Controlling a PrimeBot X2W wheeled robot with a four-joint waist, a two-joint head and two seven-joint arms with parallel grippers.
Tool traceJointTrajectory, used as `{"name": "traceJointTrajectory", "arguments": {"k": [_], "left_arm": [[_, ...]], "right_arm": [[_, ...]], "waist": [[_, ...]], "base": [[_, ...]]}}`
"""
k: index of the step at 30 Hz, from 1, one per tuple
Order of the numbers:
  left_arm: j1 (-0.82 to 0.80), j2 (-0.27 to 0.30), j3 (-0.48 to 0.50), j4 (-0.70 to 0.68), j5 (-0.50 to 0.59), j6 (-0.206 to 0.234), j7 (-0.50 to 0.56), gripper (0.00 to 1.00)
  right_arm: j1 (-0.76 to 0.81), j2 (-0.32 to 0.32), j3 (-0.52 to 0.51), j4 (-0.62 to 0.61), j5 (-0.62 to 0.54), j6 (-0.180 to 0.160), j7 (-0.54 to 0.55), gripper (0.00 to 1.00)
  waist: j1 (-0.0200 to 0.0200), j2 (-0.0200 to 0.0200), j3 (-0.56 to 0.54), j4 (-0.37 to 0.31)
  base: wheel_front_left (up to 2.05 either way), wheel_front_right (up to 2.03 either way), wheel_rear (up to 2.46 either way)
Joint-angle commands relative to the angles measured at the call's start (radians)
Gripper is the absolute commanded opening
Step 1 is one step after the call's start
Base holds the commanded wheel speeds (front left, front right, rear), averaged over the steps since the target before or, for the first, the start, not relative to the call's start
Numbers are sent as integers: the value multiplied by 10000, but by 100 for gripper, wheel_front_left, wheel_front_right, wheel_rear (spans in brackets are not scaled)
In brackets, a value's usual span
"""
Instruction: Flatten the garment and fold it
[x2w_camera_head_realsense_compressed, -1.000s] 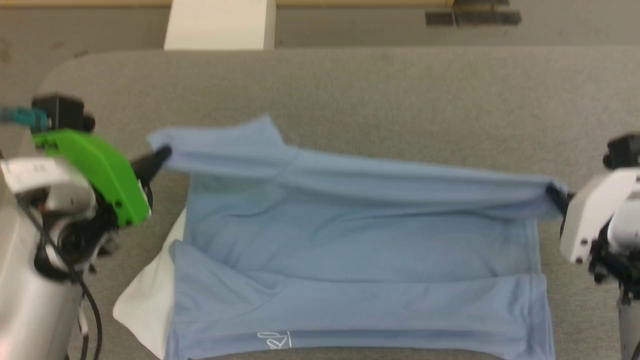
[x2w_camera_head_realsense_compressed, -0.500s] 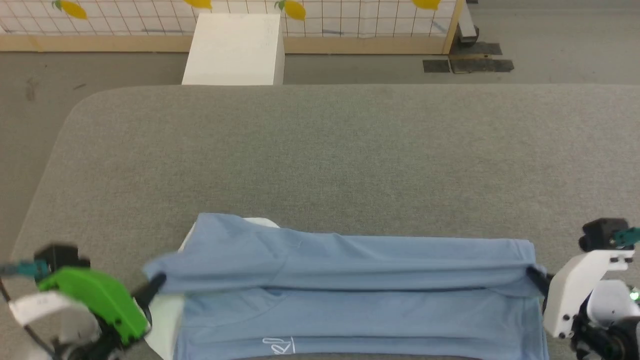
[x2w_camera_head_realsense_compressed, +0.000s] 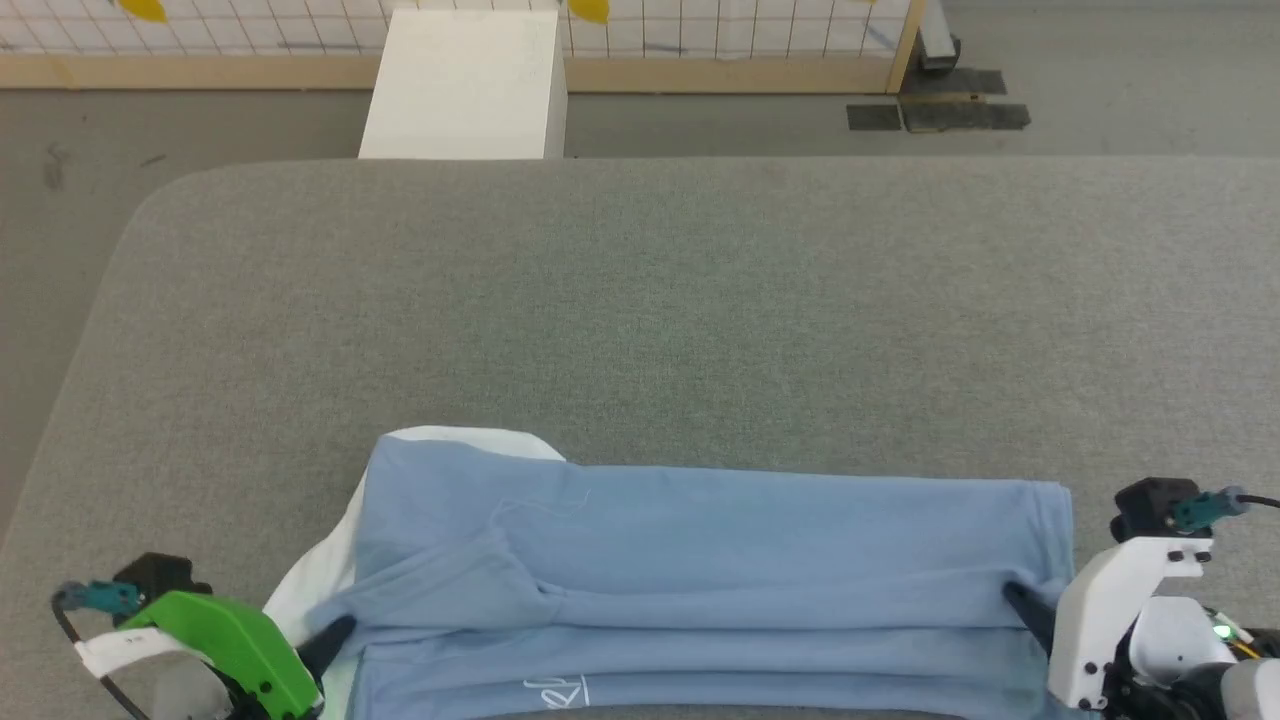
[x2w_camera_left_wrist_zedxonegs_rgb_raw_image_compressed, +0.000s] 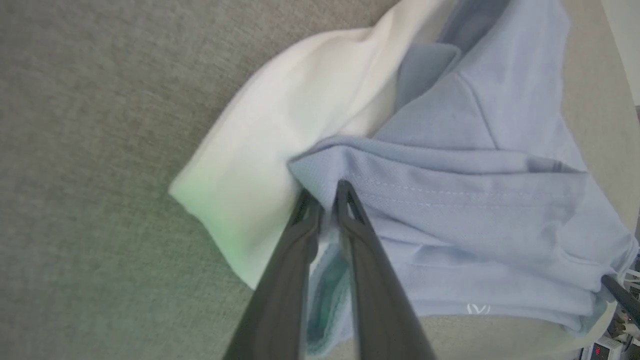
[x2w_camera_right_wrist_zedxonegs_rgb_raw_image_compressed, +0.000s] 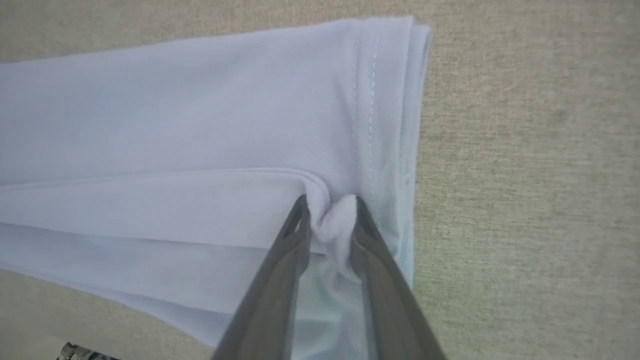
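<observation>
Left gripper (x2w_camera_left_wrist_zedxonegs_rgb_raw_image_compressed: 324, 194): fingers only a narrow slit apart, tips at the corner of the folded-over blue hem, cloth lying against both (I can't tell whether any of it is pinched).
Right gripper (x2w_camera_right_wrist_zedxonegs_rgb_raw_image_compressed: 330, 205): fingers parted partway, a small puff of hem cloth between the tips and touching both.
Garment (x2w_camera_head_realsense_compressed: 720, 540): flat on the table, folded into a long band running left to right between the two grippers, its script logo (x2w_camera_head_realsense_compressed: 555, 690) at the bottom of my head view.
White panel (x2w_camera_head_realsense_compressed: 320, 575): sticks out from under the blue layers at the left end, just beside the left fingers.
Table (x2w_camera_head_realsense_compressed: 640, 300): grey and felt-like, bare beyond the garment's far fold out to its far edge; rounded far-left corner.
Side room: a strip of bare table outside each end of the garment, wider on the left.
Beyond the edge: floor (x2w_camera_head_realsense_compressed: 60, 150), a white box (x2w_camera_head_realsense_compressed: 460, 80) against the far edge, a gridded fence (x2w_camera_head_realsense_compressed: 720, 40) behind.
Left wrist view adds: how far the white panel spreads, and the hem's stitching.
Right wrist view adds: the stacked layer edges at the right hem, squared to one another.
</observation>
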Motion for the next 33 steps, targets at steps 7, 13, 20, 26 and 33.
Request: {"name": "traceJointTrajectory", "arguments": {"k": [7, 13, 20, 26, 33], "left_arm": [[-496, 580, 114, -642, 384, 181, 124, 100], [-844, 917, 613, -1977, 622, 543, -194, 100], [-989, 830, 1128, -2458, 1993, -583, -3364, 100], [-956, 631, 1060, -1764, 3541, -1505, -6468, 100], [-1125, 538, 869, -1050, 4662, -1957, -7696, 100]], "right_arm": [[58, -212, -606, -863, 571, -15, 175, 100], [-9, -737, -1229, -1763, 913, -15, 642, 100], [-114, -1262, -1230, -1880, 1146, -15, 964, 100], [-29, -1592, -937, -1338, 1396, -15, 1040, 100], [5, -1703, -659, -688, 1678, -15, 1135, 100]], "waist": [[1, 36, -695, -46], [1, 36, -1057, -66], [1, 36, -809, -90], [1, 36, -288, 67], [1, 36, 389, 295]], "base": [[0, 0, 0], [0, 0, 0], [0, 0, 0], [0, 0, 0], [0, 0, 0]]}}
